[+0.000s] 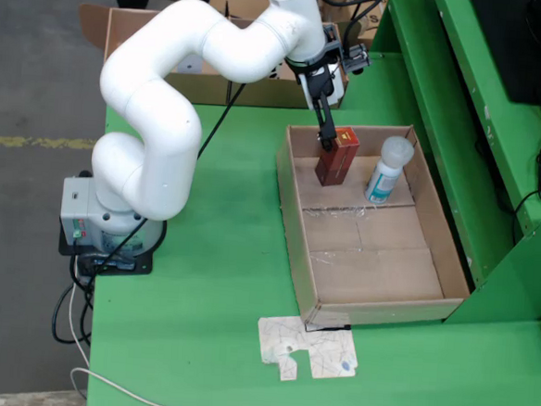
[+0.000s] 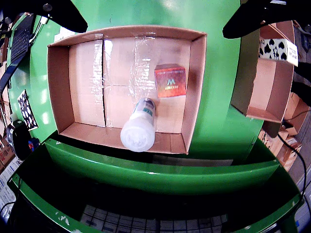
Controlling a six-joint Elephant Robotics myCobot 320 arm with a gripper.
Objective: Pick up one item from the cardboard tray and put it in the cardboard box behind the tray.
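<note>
A shallow cardboard tray (image 1: 377,266) lies on the green table. At its far end stand a red box (image 1: 337,157) and a white bottle with a teal label (image 1: 387,169). The wrist view looks down on the red box (image 2: 170,81) and the bottle (image 2: 139,128) in the tray (image 2: 87,82). My gripper (image 1: 327,137) hangs just over the red box's far top edge. Seen from the wrist, its dark fingers (image 2: 63,14) are spread wide, so the gripper (image 2: 155,29) is open with nothing held. The cardboard box (image 1: 196,72) stands behind the tray, also visible at right (image 2: 269,82).
A flat cardboard scrap (image 1: 309,347) lies in front of the tray. A raised green frame (image 1: 462,114) runs along the tray's right side. The arm's base (image 1: 102,219) sits at the table's left edge, with cables trailing. A black-and-white patterned item (image 2: 278,48) sits in the box.
</note>
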